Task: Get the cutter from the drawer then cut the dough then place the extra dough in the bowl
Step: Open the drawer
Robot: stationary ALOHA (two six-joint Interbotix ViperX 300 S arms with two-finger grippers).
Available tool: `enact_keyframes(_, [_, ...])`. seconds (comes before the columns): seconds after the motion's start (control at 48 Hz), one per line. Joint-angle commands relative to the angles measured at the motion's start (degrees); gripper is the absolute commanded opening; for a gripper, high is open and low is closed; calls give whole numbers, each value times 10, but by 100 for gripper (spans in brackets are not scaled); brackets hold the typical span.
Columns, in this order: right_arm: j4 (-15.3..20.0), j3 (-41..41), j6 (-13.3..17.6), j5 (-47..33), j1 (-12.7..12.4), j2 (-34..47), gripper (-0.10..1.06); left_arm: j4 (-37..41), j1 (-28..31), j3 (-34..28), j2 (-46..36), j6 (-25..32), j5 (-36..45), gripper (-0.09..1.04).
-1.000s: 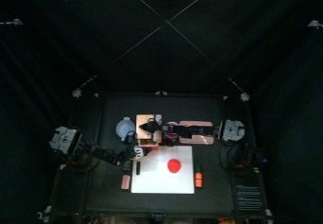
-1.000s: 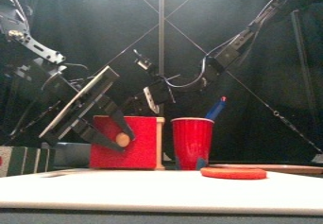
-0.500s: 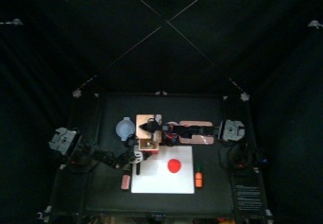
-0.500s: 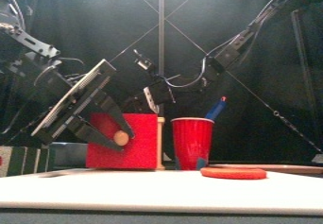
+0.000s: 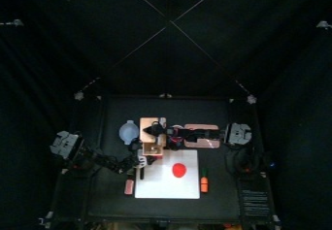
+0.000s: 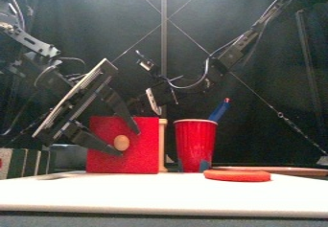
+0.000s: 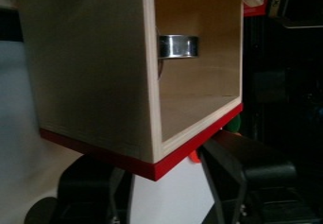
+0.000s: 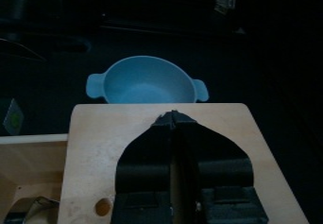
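So the drawer (image 6: 134, 154) is open and the cutter (image 7: 180, 46) is sitting loose inside it, nobody touching it yet. The left claw (image 6: 113, 133) is down at the red front with its jaws either side of the little wooden knob (image 6: 119, 143), and as far as I can tell it's wide open, not grasping that knob. The right claw (image 8: 171, 116) is clenched with nothing in it, tips planted on top of the wooden box (image 8: 101, 138), I'd guess to pin it so the box doesn't slide along with the drawer. The box is toward the counter's (image 5: 111, 205) back edge, a bit left of middle, and the bowl (image 8: 143, 81) is just beside it on the left-edge side. The dough (image 6: 237, 175) lies flat on the white board (image 5: 173, 185) near the front edge, uncut. A red cup (image 6: 195, 145) with a blue knife (image 6: 221, 109) stands right next to the drawer front, so it's tight there, and both arms are crowded over the box, which could make reaching in for the cutter awkward.
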Motion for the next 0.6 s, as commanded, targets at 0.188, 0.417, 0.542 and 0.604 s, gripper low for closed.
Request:
enact_keyframes(0.188, [-3, 1, -2, 3, 5, -5, 0, 3, -14, -6, -25, -3, -3, 99])
enact_keyframes(0.417, [-3, -3, -2, 15, 6, -5, 0, 3, -55, 13, -62, -1, 1, 99])
enact_keyframes(0.542, [-4, -4, -3, 23, 7, -6, 0, -1, -74, 48, -94, -4, 6, 99])
enact_keyframes(0.604, [-4, -5, -2, 26, 8, -8, 0, -2, -76, 61, -107, -3, 5, 99])
